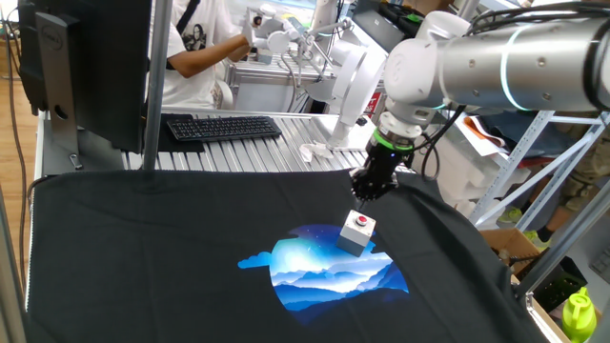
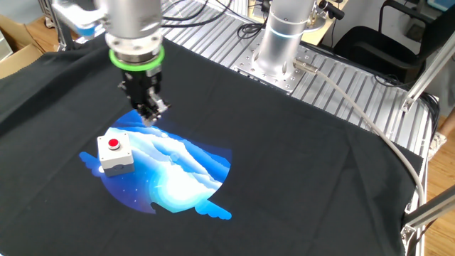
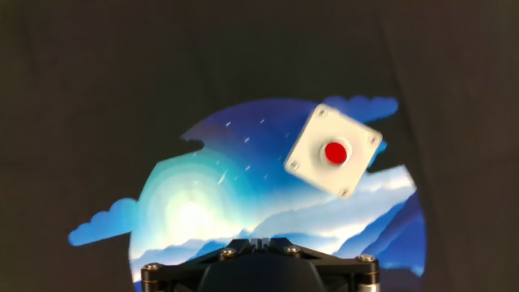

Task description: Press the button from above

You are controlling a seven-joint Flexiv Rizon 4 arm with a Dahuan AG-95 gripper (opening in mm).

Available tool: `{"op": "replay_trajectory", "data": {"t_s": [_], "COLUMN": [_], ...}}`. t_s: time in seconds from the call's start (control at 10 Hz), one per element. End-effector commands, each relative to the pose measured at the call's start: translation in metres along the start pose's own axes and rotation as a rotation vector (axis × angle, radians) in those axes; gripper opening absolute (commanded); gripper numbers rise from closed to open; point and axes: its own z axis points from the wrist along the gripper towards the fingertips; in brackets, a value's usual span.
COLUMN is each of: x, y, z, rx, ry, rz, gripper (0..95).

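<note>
— Where did we find the small round red push-button [image 1: 362, 221] [image 2: 113, 144] [image 3: 336, 152]?

— On top of a little light-grey cube-shaped box [image 1: 357, 234] [image 2: 116, 156] [image 3: 333, 150], which sat on the blue-and-white mountain print [image 1: 329, 268] [image 2: 170, 174] [image 3: 235, 203] of the black cloth [image 1: 172, 248] [image 2: 298, 156] [image 3: 97, 89] spread over the table.

— And the two-finger gripper [image 1: 365, 195] [image 2: 150, 118]?

— We saw it hanging above the cloth, near the box but apart from it, not touching the button. In the hand view the box lay tilted, up and to the right of the black gripper base [image 3: 259, 269].

— Were its fingers wide or narrow?

— Narrow; the fingertips were closed together.
</note>
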Motion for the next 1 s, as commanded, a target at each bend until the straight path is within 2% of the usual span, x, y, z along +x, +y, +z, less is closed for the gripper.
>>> {"op": "replay_trajectory", "data": {"t_s": [0.1,0.2,0.5,1.0], "x": [-0.005,-0.009,-0.022,-0.043], "y": [-0.008,-0.013,-0.027,-0.041], "z": [0.003,0.005,0.012,0.023], "rx": [0.004,0.011,0.005,-0.001], "ry": [-0.003,-0.003,-0.004,-0.007], "rz": [-0.018,-0.027,-0.057,-0.097], "gripper": [0.0,0.0,0.0,0.0]}}
